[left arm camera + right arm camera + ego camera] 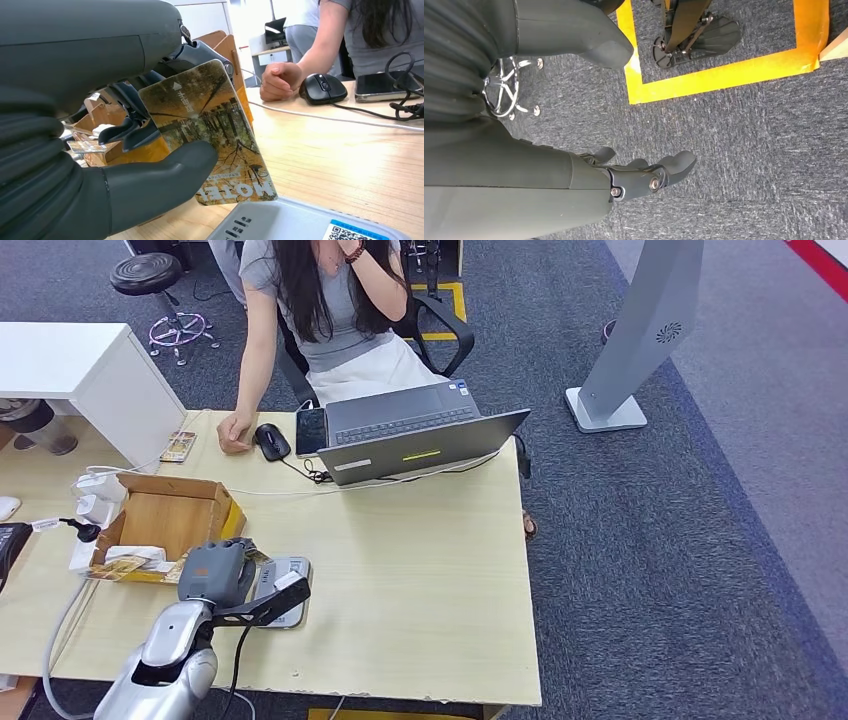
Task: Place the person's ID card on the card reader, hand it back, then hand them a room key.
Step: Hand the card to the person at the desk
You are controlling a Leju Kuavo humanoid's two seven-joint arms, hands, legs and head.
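The left hand (125,150) gripped the room key (210,132) above the card reader (283,590) near the tabletop's (420,580) front-left edge. The right hand (644,175) hung empty, fingers apart, over carpet.

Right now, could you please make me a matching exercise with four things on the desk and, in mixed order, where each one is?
Things:
1. card
2. card reader
3. mouse
4. laptop

Places:
A. beside the person's hand at the far edge of the table
B. open, facing the person
C. held in the robot's left hand
D. flat on the table, just below the held card

Pairs: 1-C, 2-D, 3-A, 4-B
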